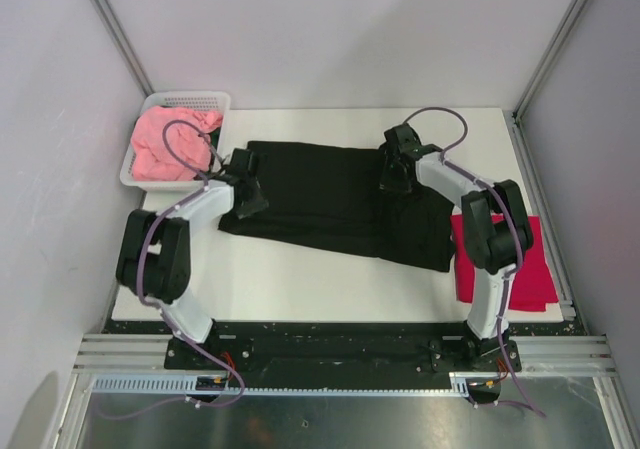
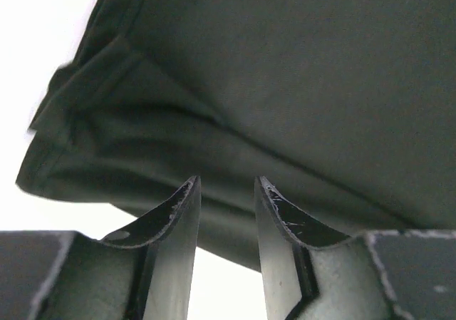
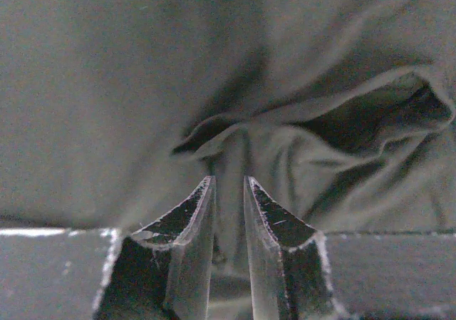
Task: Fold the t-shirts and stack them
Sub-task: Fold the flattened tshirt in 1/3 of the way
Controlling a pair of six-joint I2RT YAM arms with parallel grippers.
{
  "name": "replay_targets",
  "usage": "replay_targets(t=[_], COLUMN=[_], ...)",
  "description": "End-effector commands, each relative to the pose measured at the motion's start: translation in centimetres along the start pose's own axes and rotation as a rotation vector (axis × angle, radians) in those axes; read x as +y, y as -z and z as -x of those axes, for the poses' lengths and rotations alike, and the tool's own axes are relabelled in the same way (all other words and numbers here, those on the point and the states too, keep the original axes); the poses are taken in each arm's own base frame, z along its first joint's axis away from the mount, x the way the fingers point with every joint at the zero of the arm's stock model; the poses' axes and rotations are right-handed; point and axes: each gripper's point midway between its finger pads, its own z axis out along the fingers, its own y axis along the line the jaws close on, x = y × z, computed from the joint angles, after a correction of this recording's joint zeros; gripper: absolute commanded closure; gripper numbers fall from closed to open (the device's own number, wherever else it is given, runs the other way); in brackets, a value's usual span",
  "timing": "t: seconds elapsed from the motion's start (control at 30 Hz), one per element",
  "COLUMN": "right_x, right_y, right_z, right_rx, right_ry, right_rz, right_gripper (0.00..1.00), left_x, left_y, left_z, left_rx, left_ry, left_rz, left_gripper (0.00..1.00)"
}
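White table [image 1: 300, 289] fills the overhead view inside pale walls, with both arm bases at its 6 o'clock edge. Across the middle lies the black t-shirt [image 1: 320, 194], folded into a long band running from 9 o'clock toward 3 o'clock, its right end thicker and reaching down toward 4 o'clock. No print shows on it. The left gripper [image 1: 250, 191] sits at the band's 9 o'clock end, over the cloth's edge. From the left wrist camera the gripper [image 2: 228, 184] has its fingers [image 2: 182, 213] clearly parted, nothing between them, and the black t-shirt [image 2: 285, 85] spreads just beyond the tips, its layered folded corner at 9 o'clock against bare table. The right gripper [image 1: 392, 177] is over the shirt at about 1 o'clock on the table. In the right wrist view it [image 3: 228, 181] stands released with only a narrow gap, low over rumpled black cloth [image 3: 107, 85] with an open pocket of fabric toward 2 o'clock; no fold looks clamped. A red t-shirt [image 1: 535, 279] lies flat and folded at the table's 4 o'clock edge, partly under the right arm, close beside the black one. At 10 o'clock a white mesh basket [image 1: 190, 99] holds the crumpled pink t-shirt [image 1: 170, 144].
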Motion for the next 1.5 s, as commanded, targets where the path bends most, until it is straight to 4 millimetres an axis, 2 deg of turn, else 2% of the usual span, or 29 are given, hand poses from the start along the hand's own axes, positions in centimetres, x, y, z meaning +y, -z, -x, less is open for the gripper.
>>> replay_targets(t=[0.0,0.1,0.2,0.37,0.47,0.57,0.8,1.07,1.33,1.47], right_x=[3.3,5.2,7.4,10.6,12.6,13.5,13.8,13.5,13.6,13.4], right_y=[5.7,7.3,8.3,7.7,7.3,6.5,4.4,2.3,1.7,1.7], right_z=[0.7,-1.8,-4.7,-9.7,-11.9,-13.4,-14.8,-14.9,-14.7,-15.2], right_rx=[-0.087,-0.07,-0.043,0.038,0.079,0.113,0.149,0.157,0.159,0.175], right_ry=[0.032,0.07,0.117,0.198,0.223,0.233,0.24,0.23,0.216,0.221], right_rz=[0.088,0.144,0.213,0.27,0.318,0.339,0.335,0.302,0.297,0.286], right_gripper=[0.72,0.73,0.72,0.73,0.73,0.74,0.74,0.74,0.75,0.75], left_x=[-1.7,-3.3,-4.4,-4.1,-3.5,-3.1,-2.7,-1.6,1.3,2.6], left_y=[-1.6,-2.6,-2.0,-0.8,-0.5,0.1,2.3,3.9,3.3,2.9], left_z=[3.7,4.8,5.7,6.0,5.5,5.1,5.0,3.7,0.3,-0.6], left_rx=[-0.069,-0.062,-0.079,-0.101,-0.096,-0.098,-0.122,-0.125,-0.072,-0.06], left_ry=[-0.03,-0.045,-0.036,-0.026,-0.022,-0.014,0.003,0.016,0.062,0.082], left_rz=[0.003,-0.028,-0.063,-0.07,-0.064,-0.07,-0.099,-0.121,-0.074,-0.042], left_gripper=[0.59,0.59,0.59,0.58,0.57,0.57,0.57,0.57,0.57,0.57])
